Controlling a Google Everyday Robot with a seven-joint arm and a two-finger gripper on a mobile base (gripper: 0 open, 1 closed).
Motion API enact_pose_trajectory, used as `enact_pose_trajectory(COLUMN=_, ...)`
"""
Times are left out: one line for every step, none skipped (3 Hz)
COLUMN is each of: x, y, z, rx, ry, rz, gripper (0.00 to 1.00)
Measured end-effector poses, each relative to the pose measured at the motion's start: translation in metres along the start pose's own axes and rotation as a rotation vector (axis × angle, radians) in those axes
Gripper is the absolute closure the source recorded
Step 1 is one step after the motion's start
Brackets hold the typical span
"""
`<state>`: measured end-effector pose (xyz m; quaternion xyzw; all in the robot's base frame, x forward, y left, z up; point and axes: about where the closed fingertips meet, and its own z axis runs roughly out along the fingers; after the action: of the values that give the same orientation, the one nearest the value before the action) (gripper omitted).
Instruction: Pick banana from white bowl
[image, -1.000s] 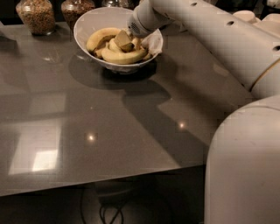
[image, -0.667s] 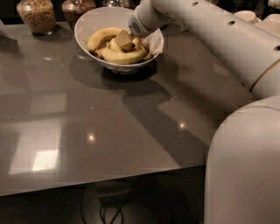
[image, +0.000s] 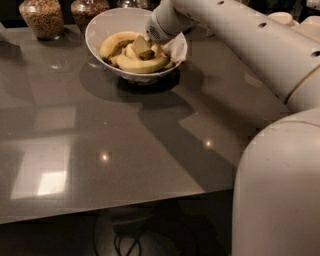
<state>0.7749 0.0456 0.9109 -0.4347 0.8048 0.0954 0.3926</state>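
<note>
A bowl (image: 98, 26) sits at the upper middle of the frame, on a shiny gray table (image: 100, 150). Yellow bananas (image: 142, 65) lie in it. The white arm (image: 240, 35) comes in from the right and reaches over to the bowl. The gripper (image: 142, 48) is down inside the bowl, right on the bananas. It is about half open, but I cannot tell if it has hold of one. Two jars (image: 42, 17) of brown stuff stand at the upper left, just behind the bowl.
</note>
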Motion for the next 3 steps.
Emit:
enact_pose_trajectory(x=-0.001, y=0.0, z=-0.001, rx=0.0, ry=0.0, rz=0.0, gripper=0.54)
enact_pose_trajectory(x=0.002, y=0.008, z=-0.007, rx=0.001, ry=0.015, rz=0.004, gripper=0.54)
enact_pose_trajectory(x=0.008, y=0.024, z=-0.025, rx=0.002, ry=0.045, rz=0.011, gripper=0.53)
